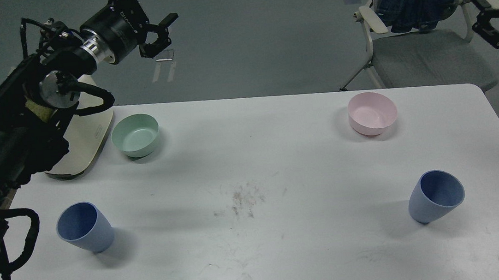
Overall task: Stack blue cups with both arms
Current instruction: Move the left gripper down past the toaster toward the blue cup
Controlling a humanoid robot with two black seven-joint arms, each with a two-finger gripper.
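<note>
Two blue cups stand upright and apart on the white table (280, 164). One blue cup (84, 227) is at the front left, the other blue cup (435, 195) at the front right. My left gripper (163, 32) hangs high above the table's far left edge, open and empty, well away from both cups. My right gripper (488, 24) enters at the right edge beside the chair, also open with nothing between its fingers.
A mint-green bowl (136, 135) sits at the back left and a pink bowl (372, 113) at the back right. A cream flat board (87, 138) lies under my left arm. A grey chair (421, 52) with a blue jacket stands behind the table.
</note>
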